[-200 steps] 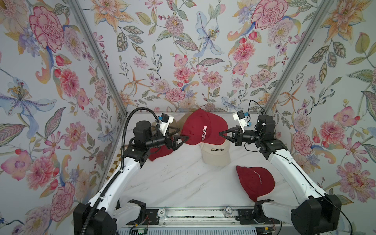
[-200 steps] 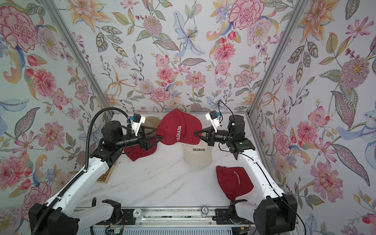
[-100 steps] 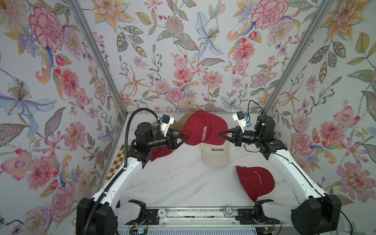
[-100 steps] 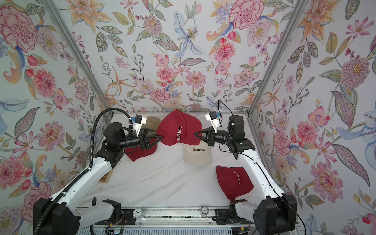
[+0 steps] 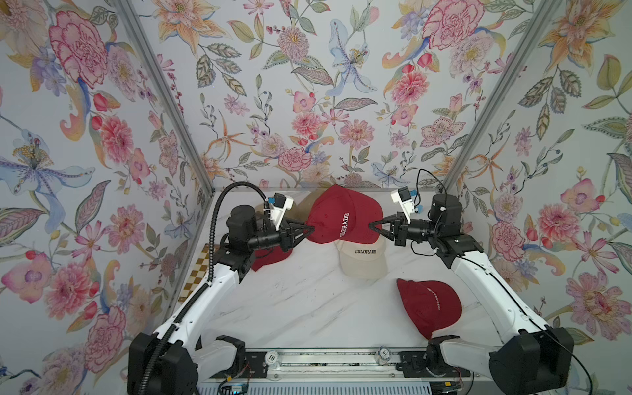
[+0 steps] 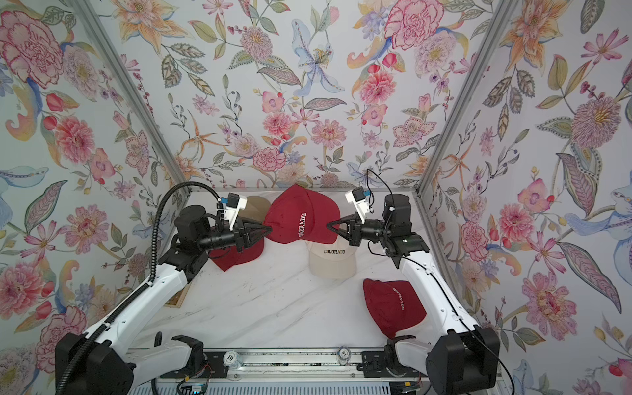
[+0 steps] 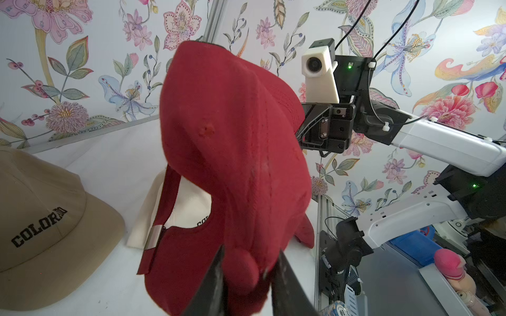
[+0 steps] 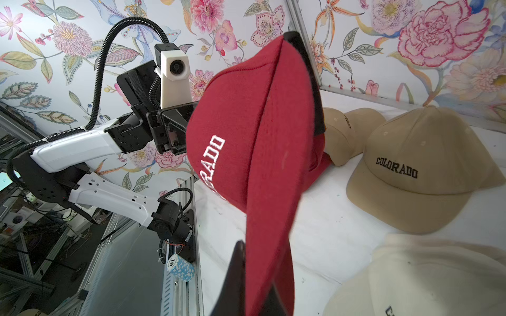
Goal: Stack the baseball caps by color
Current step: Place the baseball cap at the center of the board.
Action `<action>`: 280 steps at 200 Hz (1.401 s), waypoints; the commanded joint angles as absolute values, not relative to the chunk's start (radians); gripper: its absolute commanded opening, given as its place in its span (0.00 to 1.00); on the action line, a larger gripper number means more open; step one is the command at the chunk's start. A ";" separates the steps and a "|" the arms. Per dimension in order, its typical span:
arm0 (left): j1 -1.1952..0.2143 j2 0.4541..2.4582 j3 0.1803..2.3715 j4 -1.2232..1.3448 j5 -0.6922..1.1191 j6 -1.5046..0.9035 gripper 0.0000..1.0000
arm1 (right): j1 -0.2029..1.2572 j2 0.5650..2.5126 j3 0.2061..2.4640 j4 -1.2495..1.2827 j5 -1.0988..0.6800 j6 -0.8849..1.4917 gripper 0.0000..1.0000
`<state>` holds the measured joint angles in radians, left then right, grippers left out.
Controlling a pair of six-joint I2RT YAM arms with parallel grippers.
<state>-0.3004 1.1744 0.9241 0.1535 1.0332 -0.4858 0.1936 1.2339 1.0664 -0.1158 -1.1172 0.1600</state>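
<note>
Dark red cap (image 5: 342, 215) hangs stretched just above the cream cap (image 5: 364, 261), probably raised to carry to a red pile; second red cap (image 5: 273, 258) lies left of the cream cap, third red cap (image 5: 429, 307) nearer the front, tan caps (image 8: 419, 175) behind; right gripper (image 5: 371, 226) clamps the brim, left gripper (image 5: 312, 229) pinches the crown.

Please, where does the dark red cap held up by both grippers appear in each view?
In a top view: raised dark red cap at the back centre, between left gripper and right gripper.
In a top view: the cap, same place.
Left wrist: the cap fills the centre, back strap showing.
Right wrist: the cap, centre, brim edge-on, white lettering showing.
Shared landmark: cream cap on the table beside it.
</note>
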 commanded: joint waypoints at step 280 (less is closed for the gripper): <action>-0.296 1.102 0.942 0.409 1.009 -0.623 0.00 | 0.224 1.257 0.923 0.046 -1.025 0.263 0.00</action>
